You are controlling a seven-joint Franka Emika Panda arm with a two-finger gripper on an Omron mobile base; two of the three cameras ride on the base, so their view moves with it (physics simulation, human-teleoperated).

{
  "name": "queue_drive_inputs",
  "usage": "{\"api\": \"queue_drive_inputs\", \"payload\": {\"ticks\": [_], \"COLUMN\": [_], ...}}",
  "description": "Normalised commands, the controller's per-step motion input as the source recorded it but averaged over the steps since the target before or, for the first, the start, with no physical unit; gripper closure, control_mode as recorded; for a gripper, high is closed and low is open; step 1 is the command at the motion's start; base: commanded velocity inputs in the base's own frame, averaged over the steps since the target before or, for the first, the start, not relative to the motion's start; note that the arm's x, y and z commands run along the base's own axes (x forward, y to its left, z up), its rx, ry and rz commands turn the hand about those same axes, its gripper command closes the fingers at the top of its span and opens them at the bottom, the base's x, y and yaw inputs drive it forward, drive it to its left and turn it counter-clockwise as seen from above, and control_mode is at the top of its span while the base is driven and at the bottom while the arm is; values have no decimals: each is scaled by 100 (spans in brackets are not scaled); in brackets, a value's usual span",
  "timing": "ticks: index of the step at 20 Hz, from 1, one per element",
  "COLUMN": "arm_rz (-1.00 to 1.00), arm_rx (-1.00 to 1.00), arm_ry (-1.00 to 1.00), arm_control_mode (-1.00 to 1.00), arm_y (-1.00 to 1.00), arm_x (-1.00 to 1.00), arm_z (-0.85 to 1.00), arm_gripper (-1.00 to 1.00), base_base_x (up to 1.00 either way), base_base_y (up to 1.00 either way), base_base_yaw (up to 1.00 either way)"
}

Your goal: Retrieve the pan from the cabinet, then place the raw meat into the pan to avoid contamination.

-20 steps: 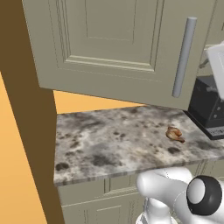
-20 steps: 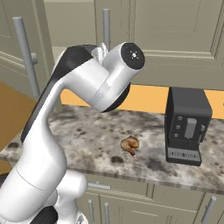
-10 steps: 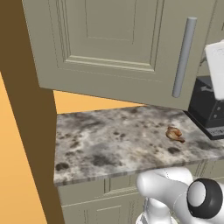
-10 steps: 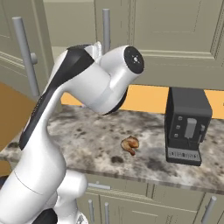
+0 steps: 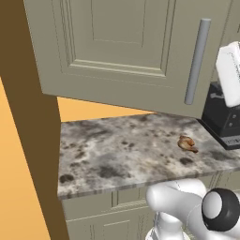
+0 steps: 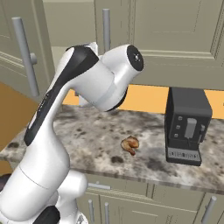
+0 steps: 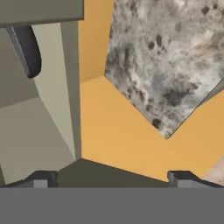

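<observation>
Left base view: beige-grey panelled wall cabinet (image 5: 122, 51), door open, above the mottled grey stone countertop (image 5: 122, 154); small brownish-orange raw meat (image 5: 187, 143) lies on the countertop near a black box-shaped appliance (image 5: 225, 119).
Right base view: meat between arm and appliance.
Hand view: two-finger gripper (image 7: 111, 178) spread wide, holding nothing.

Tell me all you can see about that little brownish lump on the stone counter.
The raw meat is a small, lumpy, brownish-orange piece with pale patches. It lies alone on the speckled grey countertop, between the wall and the front edge, left of the black appliance and apart from it. Nothing touches it but the counter, and a dark fleck in the stone sits beside it.
</observation>
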Motion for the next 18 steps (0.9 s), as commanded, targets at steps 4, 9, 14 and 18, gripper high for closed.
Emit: {"api": "queue_drive_inputs", "payload": {"ticks": [4, 9, 14, 18], "arm_rz": [16, 15, 15, 12], "arm_rx": [0, 0, 1, 7], "arm_ry": [11, 8, 13, 17], "arm_control_mode": [-100, -100, -100, -100], "arm_y": [49, 42, 51, 57], "arm_x": [0, -2, -33, -69], "arm_z": [-1, -3, -3, 0], "arm_gripper": [-100, -100, -100, -100], "base_base_x": [0, 0, 0, 0], "base_base_y": [0, 0, 0, 0], "base_base_yaw": [0, 0, 0, 0]}}
